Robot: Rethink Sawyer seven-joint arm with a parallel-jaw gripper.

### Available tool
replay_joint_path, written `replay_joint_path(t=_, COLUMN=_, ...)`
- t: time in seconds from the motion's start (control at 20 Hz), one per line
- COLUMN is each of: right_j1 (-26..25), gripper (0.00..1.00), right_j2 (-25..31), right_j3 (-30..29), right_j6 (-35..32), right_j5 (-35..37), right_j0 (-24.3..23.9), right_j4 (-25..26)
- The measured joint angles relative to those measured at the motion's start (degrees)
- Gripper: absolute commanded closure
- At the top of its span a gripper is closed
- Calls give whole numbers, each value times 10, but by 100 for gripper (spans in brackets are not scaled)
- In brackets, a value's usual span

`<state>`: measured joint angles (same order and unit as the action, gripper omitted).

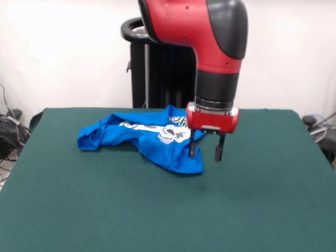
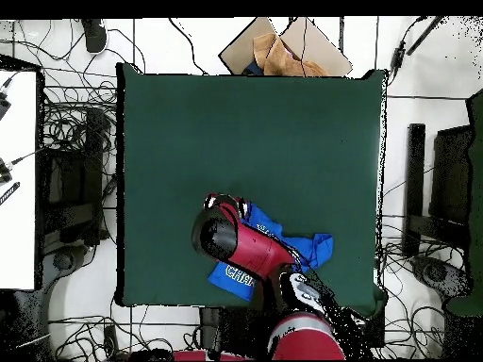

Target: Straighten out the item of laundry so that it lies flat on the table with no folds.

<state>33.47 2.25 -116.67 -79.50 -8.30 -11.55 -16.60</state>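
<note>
Two dark fingers (image 1: 192, 149) of the gripper (image 1: 206, 152) hang parted with a clear gap between them and nothing held, their tips just above the green tabletop (image 1: 157, 210). The left-hand finger in the front view stands against the near edge of the blue T-shirt (image 1: 152, 137); whether it touches the cloth cannot be told. The other finger is over bare felt. The shirt lies crumpled and folded on the tabletop's far half, its white print partly showing, one bunched end trailing to the picture's left. Above the fingers, the red wrist block meets the black and red arm (image 1: 210, 31). From overhead, the arm covers much of the shirt.
</note>
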Motion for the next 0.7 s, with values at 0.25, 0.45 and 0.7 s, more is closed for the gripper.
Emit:
replay_joint_path(t=0.25, right_j1=-32, gripper=0, right_j2=11, right_j3=0, right_j6=0, right_j5=-79, right_j0=-1, right_j4=15)
replay_joint_path(t=0.45, right_j1=-52, gripper=0, right_j2=13, right_j3=0, right_j6=0, right_j5=-93, right_j0=-1, right_j4=15)
replay_joint_path(t=0.7, right_j1=-51, gripper=0, right_j2=14, right_j3=-1, right_j6=0, right_j5=-65, right_j0=1, right_j4=14)
